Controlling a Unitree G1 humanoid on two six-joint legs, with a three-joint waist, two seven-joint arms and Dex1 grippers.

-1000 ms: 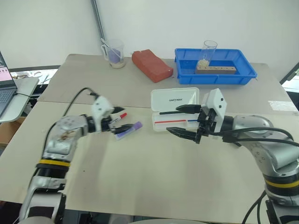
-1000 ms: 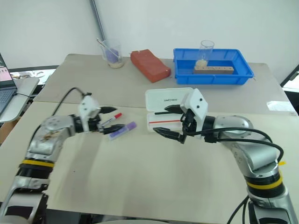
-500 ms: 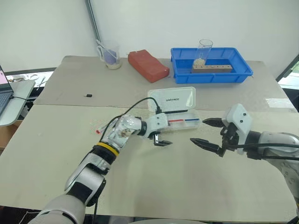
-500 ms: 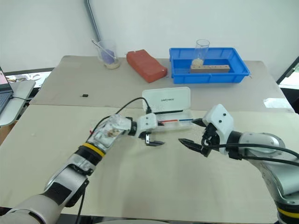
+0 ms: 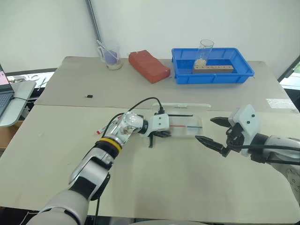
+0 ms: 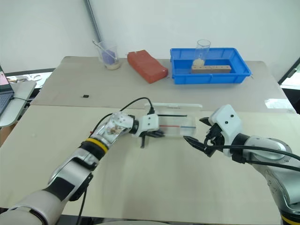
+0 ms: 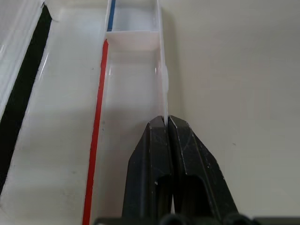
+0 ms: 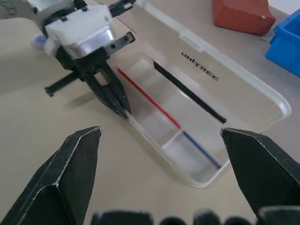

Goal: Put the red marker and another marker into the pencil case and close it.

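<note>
Left claw (image 7: 166, 123), fingers pressed together, touches the pencil case (image 7: 136, 84) wall.

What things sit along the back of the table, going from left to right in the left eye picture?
Clear cup with purple stuff inside → red brick-shaped block → blue tray, which holds a glass and a wooden block.
</note>
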